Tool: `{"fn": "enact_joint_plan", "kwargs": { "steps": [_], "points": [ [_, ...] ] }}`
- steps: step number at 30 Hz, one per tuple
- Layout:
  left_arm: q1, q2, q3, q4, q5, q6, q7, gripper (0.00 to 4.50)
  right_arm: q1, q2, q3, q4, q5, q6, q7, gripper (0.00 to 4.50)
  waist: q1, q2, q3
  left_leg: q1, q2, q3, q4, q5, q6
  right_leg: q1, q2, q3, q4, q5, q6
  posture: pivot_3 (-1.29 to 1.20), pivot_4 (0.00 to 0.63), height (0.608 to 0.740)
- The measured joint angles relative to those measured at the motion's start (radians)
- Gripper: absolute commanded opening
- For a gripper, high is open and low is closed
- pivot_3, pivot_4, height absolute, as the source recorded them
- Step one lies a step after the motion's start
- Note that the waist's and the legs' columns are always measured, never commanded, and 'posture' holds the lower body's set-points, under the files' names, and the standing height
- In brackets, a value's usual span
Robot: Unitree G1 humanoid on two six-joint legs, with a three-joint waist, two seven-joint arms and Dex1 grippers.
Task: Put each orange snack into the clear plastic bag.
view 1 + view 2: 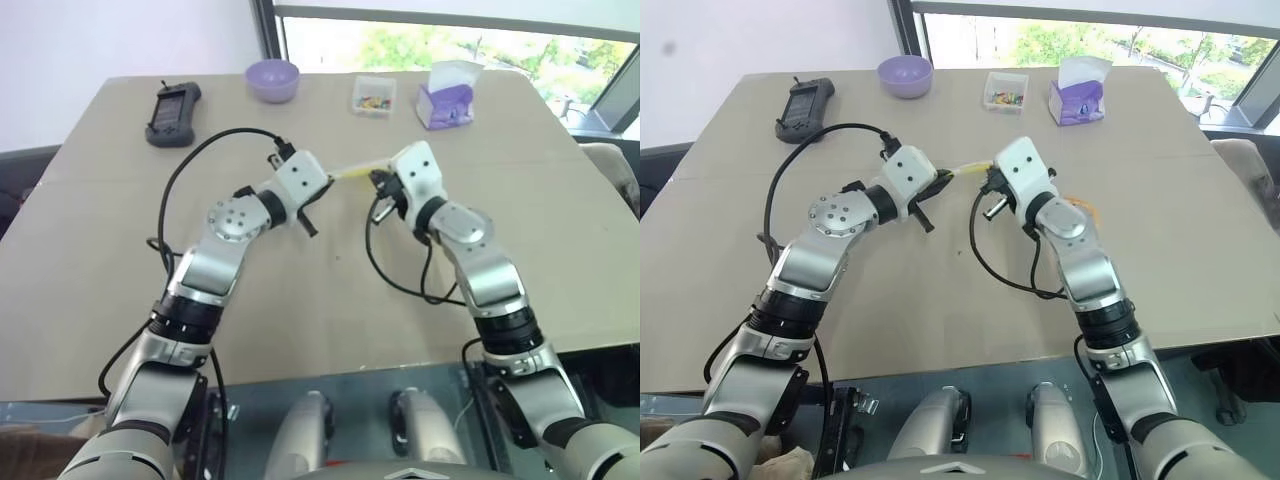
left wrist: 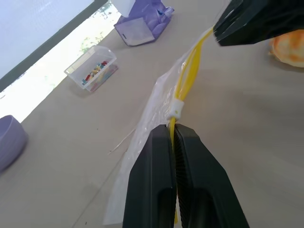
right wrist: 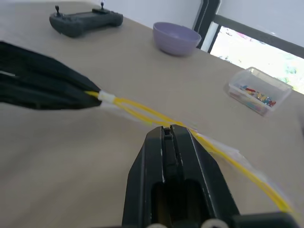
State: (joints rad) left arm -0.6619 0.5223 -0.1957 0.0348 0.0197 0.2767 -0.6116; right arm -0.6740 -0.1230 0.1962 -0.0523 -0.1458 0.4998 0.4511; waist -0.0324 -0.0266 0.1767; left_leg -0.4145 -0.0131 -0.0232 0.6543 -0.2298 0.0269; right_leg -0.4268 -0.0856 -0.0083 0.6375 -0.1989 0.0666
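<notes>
Clear plastic bag point(image 2: 156, 107), transparent and crinkly with a yellow seal strip along one edge, is stretched between the two end effectors above the middle of the beige tabletop point(image 1: 300, 330). Left end effector point(image 2: 173, 130) has its black fingers pressed together on the yellow strip just below a small white slider tab. Right end effector point(image 3: 170, 129) is likewise closed, its fingers pinched on the same strip further along; the left wrist view shows it as a black shape at the strip's other end. Head views show only a short pale-yellow band of the bag spanning the gap between the two white wrists; the wrist views resolve the strip as a doubled yellow line and show the clear film hanging from it toward the tabletop. Round yellow-orange snack point(image 2: 289, 47), flattish and bun-like, lies on the tabletop beyond the right end effector in the left wrist view; in the right eye view an orange sliver of it point(image 1: 1087, 210) peeks out beside the right forearm. Along the far edge sit a black handheld controller point(image 1: 172, 112), a lavender bowl point(image 1: 272, 80), a small clear box of coloured bits point(image 1: 373, 96) and a purple tissue box point(image 1: 446, 98).
</notes>
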Motion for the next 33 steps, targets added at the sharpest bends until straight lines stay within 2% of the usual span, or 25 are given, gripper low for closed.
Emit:
{"fn": "enact_joint_plan", "kwargs": {
  "steps": [24,33],
  "points": [
    [0.044,-0.020,-0.003,-0.065,0.027,-0.022,-0.026,0.00,-0.010,-0.011,0.037,0.051,0.005,-0.026,-0.012,0.01,-0.003,0.000,0.000,0.000,0.000,0.000,0.000,0.000,0.000,-0.001,0.000,0.000,0.001,0.000,0.000,0.00,0.150,0.740],
    [0.042,-0.036,0.010,-0.065,0.006,0.044,-0.036,0.00,-0.010,-0.054,0.047,0.038,0.000,-0.040,0.002,0.01,-0.003,0.000,0.000,0.000,0.000,0.000,0.000,0.000,0.000,-0.001,0.000,0.000,0.001,0.000,0.000,0.00,0.150,0.740]
  ]
}}
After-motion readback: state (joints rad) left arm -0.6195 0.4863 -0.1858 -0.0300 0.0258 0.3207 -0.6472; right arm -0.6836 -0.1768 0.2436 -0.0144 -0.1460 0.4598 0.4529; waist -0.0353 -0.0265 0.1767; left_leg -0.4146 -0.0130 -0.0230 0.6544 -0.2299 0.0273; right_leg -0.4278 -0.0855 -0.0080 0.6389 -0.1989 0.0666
